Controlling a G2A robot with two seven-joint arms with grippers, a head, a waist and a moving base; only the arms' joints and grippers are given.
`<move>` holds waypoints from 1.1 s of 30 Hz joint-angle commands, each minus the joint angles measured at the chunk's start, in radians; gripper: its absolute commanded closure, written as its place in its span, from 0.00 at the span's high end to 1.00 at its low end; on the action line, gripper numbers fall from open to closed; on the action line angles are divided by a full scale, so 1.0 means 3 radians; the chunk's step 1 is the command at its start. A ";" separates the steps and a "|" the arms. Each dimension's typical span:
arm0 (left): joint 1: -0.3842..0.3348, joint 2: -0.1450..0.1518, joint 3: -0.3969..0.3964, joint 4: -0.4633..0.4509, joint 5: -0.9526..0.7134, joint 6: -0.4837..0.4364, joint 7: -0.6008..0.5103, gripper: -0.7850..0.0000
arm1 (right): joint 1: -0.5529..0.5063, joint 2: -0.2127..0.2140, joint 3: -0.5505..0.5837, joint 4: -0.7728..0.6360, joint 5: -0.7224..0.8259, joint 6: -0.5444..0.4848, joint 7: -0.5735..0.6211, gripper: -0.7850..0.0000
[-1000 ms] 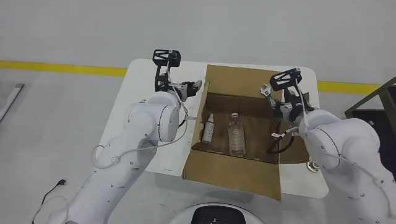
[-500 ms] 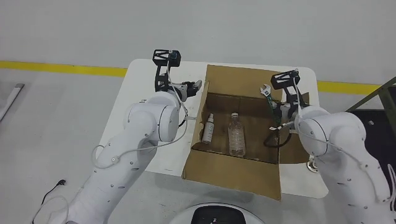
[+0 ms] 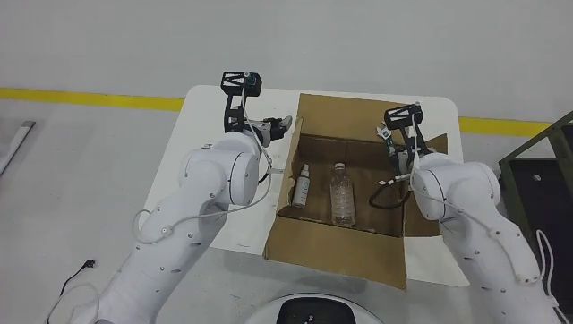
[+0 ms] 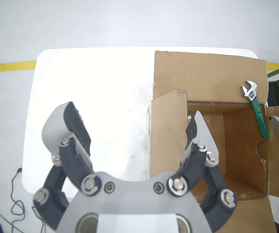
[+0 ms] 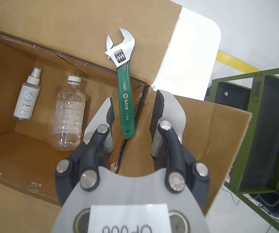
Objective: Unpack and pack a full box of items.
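The right gripper (image 5: 132, 113) is held partly spread, and the green handle end of the wrench (image 5: 124, 98) is seen between its fingers; contact cannot be told. The wrench is laid across the box (image 5: 57, 13) corner just ahead. The left gripper (image 4: 134, 127) is spread wide, with nothing held.

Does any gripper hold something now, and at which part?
Nothing is held. The left gripper and right gripper are open; the wrench lies ungripped on the box flap.
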 commanded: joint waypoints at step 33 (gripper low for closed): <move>0.0000 0.0000 0.0000 0.0000 0.0000 0.0000 0.0000 1.00 | 0.0046 -0.0153 -0.0066 0.0338 -0.0206 -0.0028 -0.0054 0.42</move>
